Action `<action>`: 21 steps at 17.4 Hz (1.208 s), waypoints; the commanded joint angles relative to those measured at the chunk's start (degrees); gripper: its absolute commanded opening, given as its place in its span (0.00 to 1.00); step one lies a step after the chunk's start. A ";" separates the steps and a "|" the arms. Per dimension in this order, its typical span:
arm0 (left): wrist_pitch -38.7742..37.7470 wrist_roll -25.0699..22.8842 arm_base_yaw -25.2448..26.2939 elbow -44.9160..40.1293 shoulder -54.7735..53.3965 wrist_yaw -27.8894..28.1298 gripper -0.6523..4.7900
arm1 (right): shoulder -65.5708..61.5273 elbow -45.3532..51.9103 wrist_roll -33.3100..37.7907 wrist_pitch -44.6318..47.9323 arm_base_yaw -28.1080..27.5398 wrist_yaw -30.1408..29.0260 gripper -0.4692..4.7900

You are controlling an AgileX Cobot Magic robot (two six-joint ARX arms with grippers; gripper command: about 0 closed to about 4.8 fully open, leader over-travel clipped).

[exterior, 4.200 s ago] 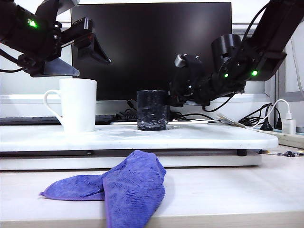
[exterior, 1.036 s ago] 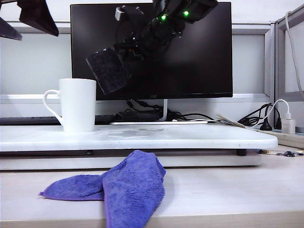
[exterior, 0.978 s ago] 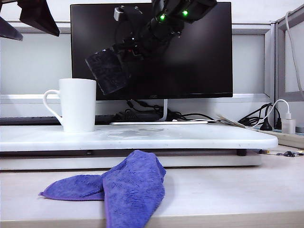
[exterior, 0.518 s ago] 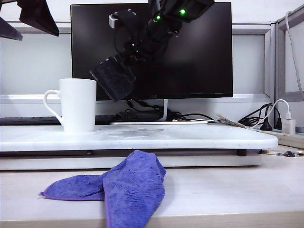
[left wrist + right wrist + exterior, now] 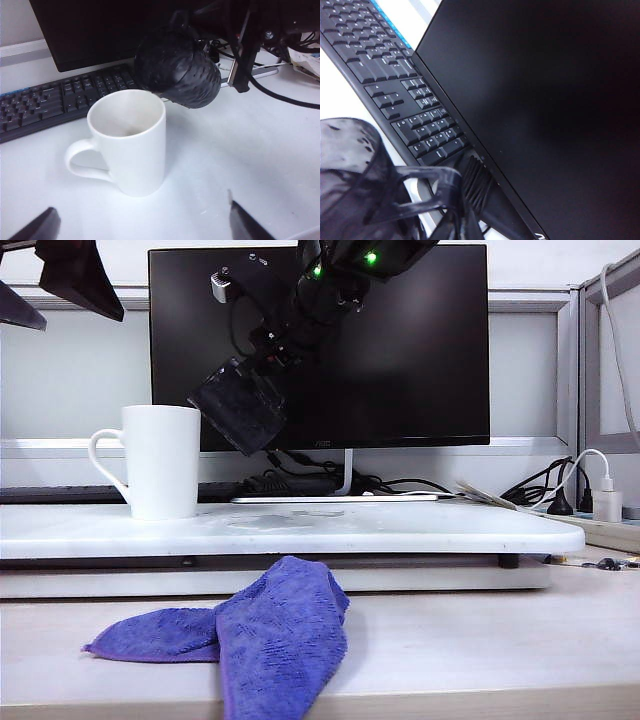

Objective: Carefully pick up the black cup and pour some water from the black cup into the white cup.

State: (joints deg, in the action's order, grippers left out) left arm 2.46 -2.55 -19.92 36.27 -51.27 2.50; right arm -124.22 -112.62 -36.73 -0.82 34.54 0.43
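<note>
We are finding the right gripper (image 5: 268, 358) reaching across from the upper right in the exterior view and clamping on the handle of the black cup (image 5: 238, 405), which is hanging in the air, tilted, in front of the monitor (image 5: 420, 340). The cup's lower corner is sitting just beside the rim of the white cup (image 5: 162, 461), at about two o'clock from that rim, with a narrow gap showing between them. In the left wrist view the black cup (image 5: 177, 67) is leaning over the white cup (image 5: 129, 141), its mouth facing left. We are seeing no stream of water in any view.

The white cup is standing upright near the left end of the white surface (image 5: 420, 525), handle pointing to nine o'clock. The surface to its right is lying open as far as the right edge. A purple cloth (image 5: 265, 635) is lying on the desk below the front edge, at about five o'clock from the white cup.

The left gripper (image 5: 142, 227) is hovering above and near the white cup, fingers spread wide, holding nothing. A keyboard (image 5: 55, 100) is lying behind the cup.
</note>
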 commanded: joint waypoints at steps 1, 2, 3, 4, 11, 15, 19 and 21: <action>-0.74 0.17 0.00 0.09 0.09 -0.13 1.00 | 0.70 -0.57 -1.49 2.10 0.31 -0.28 0.08; -0.77 0.17 0.00 0.09 0.09 -0.15 1.00 | 0.74 -0.57 -1.57 2.05 0.31 0.07 0.08; -0.70 0.17 0.00 0.09 0.09 -0.15 1.00 | 0.79 -0.57 -2.86 1.88 0.39 0.96 0.08; -0.72 0.17 0.00 0.09 0.09 -0.15 1.00 | 0.90 -0.57 -4.59 1.86 1.01 2.43 0.08; -0.74 0.17 0.00 0.09 0.09 -0.15 1.00 | 1.42 -0.57 -6.97 1.92 2.78 5.25 0.08; -1.62 0.17 0.00 0.09 0.09 -0.15 1.00 | 2.34 -0.59 -6.58 1.16 2.78 5.75 0.08; -1.62 0.20 0.00 0.09 0.09 -0.17 1.00 | 3.30 -0.61 -6.58 0.81 2.78 6.12 0.08; -1.62 0.22 0.00 0.09 0.09 -0.17 1.00 | 3.45 -0.63 -6.64 0.68 2.91 7.32 0.08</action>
State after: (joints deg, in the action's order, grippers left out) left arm 0.19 -2.55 -19.92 36.27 -51.29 2.50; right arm -121.84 -112.60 -43.59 -2.57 37.23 6.70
